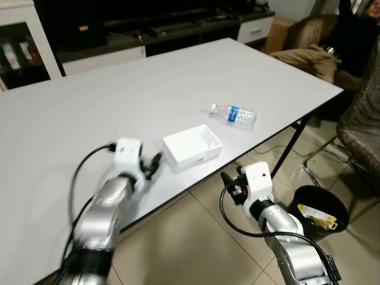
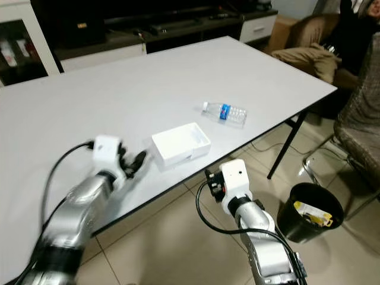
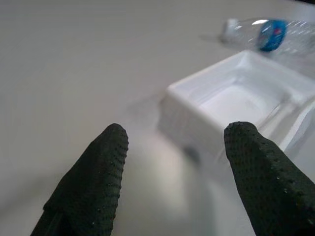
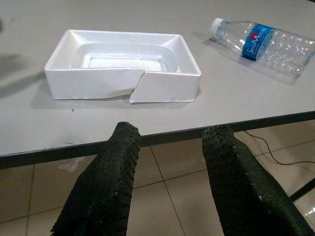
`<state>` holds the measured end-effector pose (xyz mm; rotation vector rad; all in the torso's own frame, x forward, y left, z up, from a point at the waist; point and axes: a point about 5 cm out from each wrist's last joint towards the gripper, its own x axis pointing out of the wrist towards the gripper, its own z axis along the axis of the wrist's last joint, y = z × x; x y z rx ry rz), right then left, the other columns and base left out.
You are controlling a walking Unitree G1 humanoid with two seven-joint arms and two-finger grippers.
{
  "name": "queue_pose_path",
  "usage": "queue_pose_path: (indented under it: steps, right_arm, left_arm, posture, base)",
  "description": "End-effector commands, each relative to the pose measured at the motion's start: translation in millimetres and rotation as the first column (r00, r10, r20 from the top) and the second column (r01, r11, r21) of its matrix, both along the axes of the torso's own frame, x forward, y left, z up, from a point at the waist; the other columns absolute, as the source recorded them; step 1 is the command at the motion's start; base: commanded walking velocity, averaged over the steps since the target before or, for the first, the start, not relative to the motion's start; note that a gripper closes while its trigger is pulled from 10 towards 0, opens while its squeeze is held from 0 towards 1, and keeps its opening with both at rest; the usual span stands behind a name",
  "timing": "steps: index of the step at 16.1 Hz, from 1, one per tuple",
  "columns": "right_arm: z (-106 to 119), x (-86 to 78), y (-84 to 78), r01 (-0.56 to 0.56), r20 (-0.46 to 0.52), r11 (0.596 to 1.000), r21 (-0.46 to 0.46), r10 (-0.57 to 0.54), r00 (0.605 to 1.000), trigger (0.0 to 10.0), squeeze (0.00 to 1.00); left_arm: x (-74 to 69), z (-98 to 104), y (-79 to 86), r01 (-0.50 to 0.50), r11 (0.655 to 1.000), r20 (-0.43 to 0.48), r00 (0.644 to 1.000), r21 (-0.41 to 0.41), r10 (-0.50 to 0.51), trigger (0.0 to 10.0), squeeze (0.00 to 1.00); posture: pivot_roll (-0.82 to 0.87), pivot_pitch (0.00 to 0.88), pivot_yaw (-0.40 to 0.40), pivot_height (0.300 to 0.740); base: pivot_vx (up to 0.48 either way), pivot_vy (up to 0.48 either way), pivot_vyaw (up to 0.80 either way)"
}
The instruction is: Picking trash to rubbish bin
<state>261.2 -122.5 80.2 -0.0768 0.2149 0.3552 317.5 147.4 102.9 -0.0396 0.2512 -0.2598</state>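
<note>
The left gripper (image 1: 153, 165) hovers open over the surface (image 1: 89, 113) — the white foam tray (image 1: 192, 146) just at its 3 o'clock, the plastic bottle (image 1: 233, 114) beyond. The right gripper (image 1: 227, 181) hangs open just off the edge; the black bin (image 1: 320, 211) stands at 4 o'clock.

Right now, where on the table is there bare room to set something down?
Most of the white table beyond the foam tray is bare. It is crowded at the near edge, where the left gripper and tray are, with the plastic bottle just beyond.

White foam tray (image 1: 192, 146): open, upright, front wall cracked, near surface edge. Clear plastic bottle (image 1: 233, 114): blue label, lying sideways, just beyond. Black rubbish bin (image 1: 317, 210): on floor, holding trash.
</note>
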Motion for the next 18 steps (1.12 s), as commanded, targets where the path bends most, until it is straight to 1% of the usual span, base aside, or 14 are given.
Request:
queue_pose_path:
  steps: [1,3,4,5,6,7,9,11,12,14,15,16,17,18]
  right_arm:
    - [2.9,1.0,-3.6,0.010,0.014,1.000,-0.016,-0.009,1.000,10.0,0.00]
    - [1.1,-4.1,-4.9,0.009,0.004,1.000,-0.022,-0.009,1.000,10.0,0.00]
    - [-0.5,-6.3,-5.8,0.010,-0.002,1.000,-0.027,-0.010,1.000,10.0,0.00]
    - [-0.7,-7.4,-6.8,0.014,-0.004,1.000,-0.027,-0.014,1.000,10.0,0.00]
    - [-0.6,-8.8,-7.6,0.019,-0.005,0.999,-0.026,-0.019,1.000,10.0,0.00]
    - [-0.3,-10.6,-7.7,0.020,-0.005,0.999,-0.028,-0.020,1.000,10.0,0.00]
    - [0.2,-15.4,-9.0,0.031,-0.008,0.999,-0.029,-0.031,0.999,10.0,0.00]
    - [-0.9,-18.7,-10.5,0.037,-0.013,0.999,-0.035,-0.037,0.999,10.0,0.00]
    - [-1.2,-20.2,-10.4,0.039,-0.016,0.999,-0.034,-0.040,0.999,10.0,0.00]
    - [-1.2,-20.8,-10.7,0.040,-0.019,0.999,-0.034,-0.041,0.999,10.0,0.00]
    - [-0.8,-20.5,-10.4,0.040,-0.019,0.999,-0.033,-0.041,0.999,10.0,0.00]
    - [0.3,-18.7,-10.0,0.042,-0.020,0.999,-0.033,-0.043,0.999,10.0,0.00]
    - [0.8,-17.1,-9.8,0.038,-0.019,0.999,-0.038,-0.039,0.999,10.0,0.00]
    - [0.9,-16.1,-10.0,0.036,-0.018,0.998,-0.042,-0.037,0.999,10.0,0.00]
  left_arm:
    - [13.7,4.9,-7.6,0.019,0.998,0.002,1.000,-0.056,-0.019,10.0,1.00]
    - [33.6,15.3,-12.2,0.027,0.995,0.005,1.000,-0.093,-0.027,10.0,1.00]
    - [40.7,17.1,-14.8,0.037,0.994,-0.004,0.999,-0.101,-0.038,10.0,1.00]
    - [45.9,15.2,-15.9,0.040,0.997,-0.020,0.999,-0.063,-0.041,10.0,1.00]
    - [49.3,9.6,-14.6,0.031,0.999,-0.050,0.998,0.015,-0.030,10.0,1.00]
    - [51.5,5.4,-12.2,0.017,0.998,-0.074,0.997,0.062,-0.012,10.0,1.00]
    - [54.4,1.6,-8.6,-0.014,0.996,-0.111,0.994,0.093,0.024,10.0,1.00]
    - [54.2,-3.8,-8.7,-0.003,0.993,-0.144,0.989,0.122,0.021,10.0,1.00]
    - [52.3,-11.1,-9.7,0.011,0.993,-0.185,0.983,0.119,0.012,10.0,1.00]
    - [50.6,-15.5,-12.9,0.031,0.995,-0.211,0.978,0.093,-0.011,10.0,1.00]
    - [50.2,-16.9,-14.2,0.029,0.997,-0.224,0.975,0.065,-0.014,10.0,1.00]
    - [49.7,-18.1,-19.1,0.041,0.999,-0.248,0.968,-0.002,-0.040,10.0,1.00]
    - [50.6,-16.4,-22.7,0.045,0.998,-0.259,0.964,-0.053,-0.058,10.0,0.13]
    - [52.3,-13.9,-24.0,0.054,0.997,-0.262,0.963,-0.056,-0.067,10.0,0.00]
  posture:
    - [-0.11,0.000,-0.036,0.740]
    - [-0.12,0.000,-0.034,0.740]
    - [-0.12,0.000,-0.034,0.740]
    - [-0.14,0.000,-0.016,0.740]
    - [-0.14,0.000,-0.016,0.740]
    - [-0.16,0.000,0.001,0.740]
    - [-0.17,0.000,0.011,0.740]
    - [-0.17,0.000,0.017,0.740]
    - [-0.18,0.000,0.023,0.740]
    - [-0.18,0.000,0.024,0.740]
    - [-0.18,0.000,0.024,0.740]
    - [-0.18,0.000,0.026,0.740]
    - [-0.18,0.000,0.028,0.740]
    - [-0.18,0.000,0.028,0.740]
  base:
    - [0.000,0.000,0.00]
    - [0.000,0.000,0.00]
    - [0.000,0.000,0.00]
    - [0.000,0.000,0.00]
    - [0.000,0.000,0.00]
    - [0.000,0.000,0.00]
    - [0.000,0.000,0.00]
    - [0.000,0.000,0.00]
    - [0.000,0.000,0.00]
    - [0.000,0.000,0.00]
    - [0.000,0.000,0.00]
    - [0.000,0.000,0.00]
    - [0.000,0.000,0.00]
    - [0.000,0.000,0.00]
